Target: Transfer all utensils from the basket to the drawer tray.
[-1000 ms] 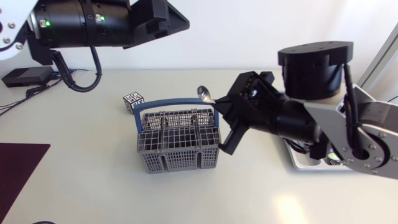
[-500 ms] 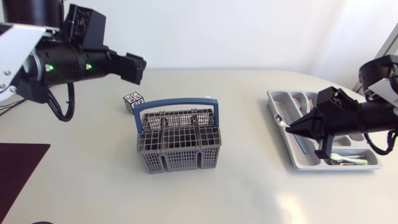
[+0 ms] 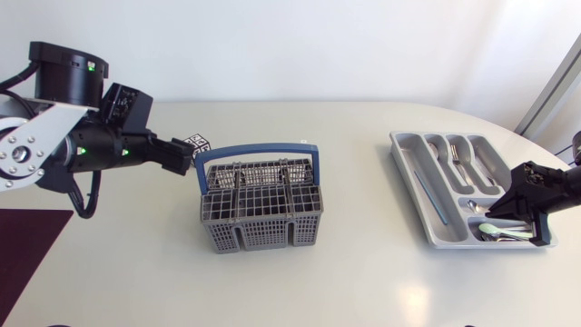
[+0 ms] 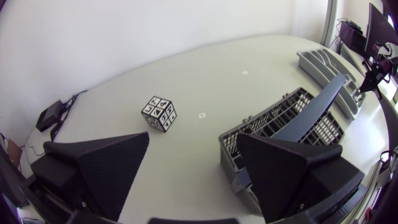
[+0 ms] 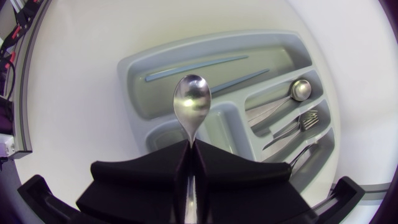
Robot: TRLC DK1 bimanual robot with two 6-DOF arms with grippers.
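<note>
The right gripper pinches a shiny spoon by its handle, just above the grey tray on the bench. In the tray, blue sticks lie in the long slot. A second spoon and forks lie in the short slots. The left gripper is spread wide, right beside the grey basket.

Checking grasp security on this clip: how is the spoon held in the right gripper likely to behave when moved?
The spoon is probably stiff: it juts straight from the right gripper with its bowl unsupported. Its polished, mirror-like metal looks slippery, so it may pivot between the fingers, which pinch only the handle. Slim, likely light.
</note>
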